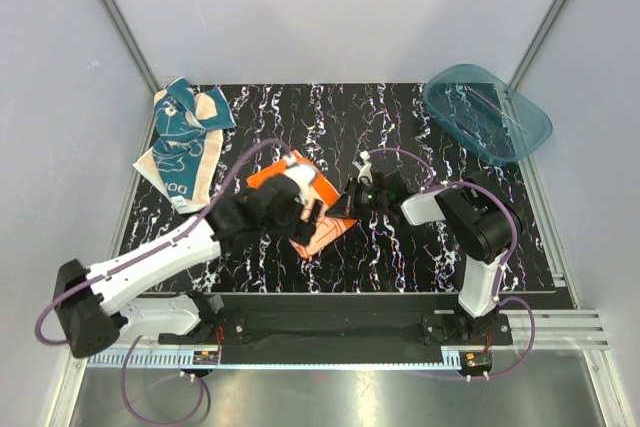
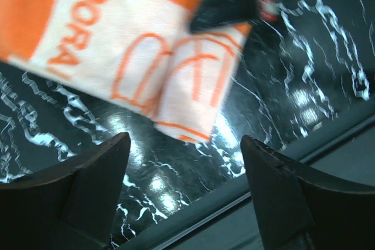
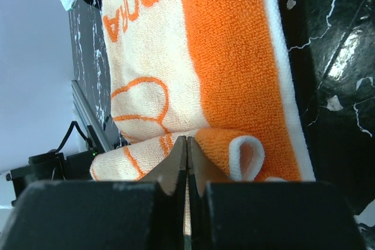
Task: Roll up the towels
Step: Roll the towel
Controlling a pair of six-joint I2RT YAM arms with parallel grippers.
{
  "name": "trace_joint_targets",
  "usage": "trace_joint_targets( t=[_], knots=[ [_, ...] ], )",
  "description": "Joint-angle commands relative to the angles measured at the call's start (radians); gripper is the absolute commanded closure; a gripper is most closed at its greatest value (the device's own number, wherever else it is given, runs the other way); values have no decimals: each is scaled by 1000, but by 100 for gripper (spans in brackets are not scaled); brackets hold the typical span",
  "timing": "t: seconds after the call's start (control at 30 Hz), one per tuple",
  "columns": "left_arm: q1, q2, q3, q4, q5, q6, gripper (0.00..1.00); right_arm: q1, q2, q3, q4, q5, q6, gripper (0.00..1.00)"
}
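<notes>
And here the right pincer is seen shut tight, its two fingers pressed together on the curled near edge of the orange towel, where a small loop of cloth is turned over just beside the tips. The left pincer is held wide open above the same towel's near end. Nothing is gripped there, and whether the cloth is touched cannot be told.

The orange towel is laid mid-mat, print side up, between the two arms, with bare marbled mat left around it and the mat's near edge close below the left fingers. Further out, the teal towel lies rumpled and folded over itself at the far left corner, well apart. At the far right corner the translucent tub is set, tilted, its outer end carried past the mat's edge; only mat pattern is made out through its wall.
</notes>
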Motion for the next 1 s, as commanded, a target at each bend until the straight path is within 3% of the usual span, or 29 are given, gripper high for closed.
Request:
trace_joint_targets(
  t=[0.0, 0.03, 0.17, 0.7, 0.9, 0.97],
  knots=[
    [-186, 61, 25, 28, -205, 66, 16, -12, 35, 15, -44, 65, -27, 99],
    [-216, 78, 25, 62, -225, 69, 11, -11, 37, 15, -44, 64, -28, 99],
    [-287, 178, 39, 122, -259, 88, 8, -11, 40, 18, -51, 64, -28, 99],
    [-282, 554, 40, 123, -355, 180, 4, -12, 58, 35, -66, 47, -30, 100],
    [-220, 577, 33, 137, -247, 131, 20, -18, 67, 46, -79, 26, -31, 100],
    [-195, 574, 22, 157, -201, 125, 32, -25, 67, 46, -79, 13, -28, 100]
  ],
)
